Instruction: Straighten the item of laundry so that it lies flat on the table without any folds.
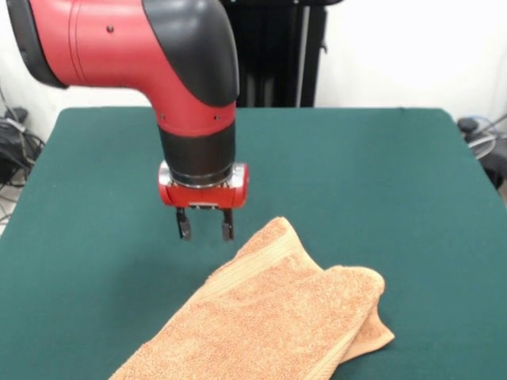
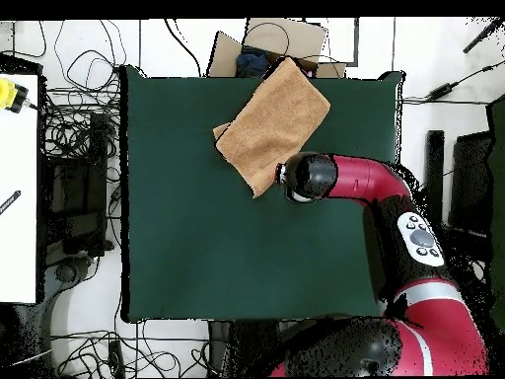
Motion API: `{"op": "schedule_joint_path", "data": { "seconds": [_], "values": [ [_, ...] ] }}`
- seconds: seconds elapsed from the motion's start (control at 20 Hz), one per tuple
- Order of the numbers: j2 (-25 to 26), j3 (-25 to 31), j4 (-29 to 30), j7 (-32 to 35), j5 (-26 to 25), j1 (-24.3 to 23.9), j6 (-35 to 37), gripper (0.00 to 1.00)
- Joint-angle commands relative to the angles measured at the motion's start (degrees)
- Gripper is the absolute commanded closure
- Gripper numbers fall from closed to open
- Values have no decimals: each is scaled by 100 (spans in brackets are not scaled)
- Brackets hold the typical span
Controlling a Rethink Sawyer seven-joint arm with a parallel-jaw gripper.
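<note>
On the green table [image 1: 380, 166], the folded towel [image 1: 277, 317] lies beside the parted gripper [image 1: 205, 229].

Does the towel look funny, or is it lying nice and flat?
It looks funny. The towel is folded over itself, with a second layer peeking out underneath, and it sits crooked near one edge of the table. The gripper hangs open just beside its corner, holding nothing.
</note>
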Motion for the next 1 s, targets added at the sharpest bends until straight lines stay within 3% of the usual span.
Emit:
{"op": "schedule_joint_path", "data": {
  "seconds": [0.05, 0.3, 0.45, 0.65, 1.0],
  "values": [
    [-455, 467, 602, -293, 273, 0, 542, 0],
    [-100, 522, 605, -155, 278, 25, 99, 0],
    [280, 487, 622, 323, 241, 247, -689, 0],
    [494, 442, 645, 839, 387, 526, -1148, 0],
    [1202, 582, 406, 578, 520, 470, -1686, 0]
  ]
}}
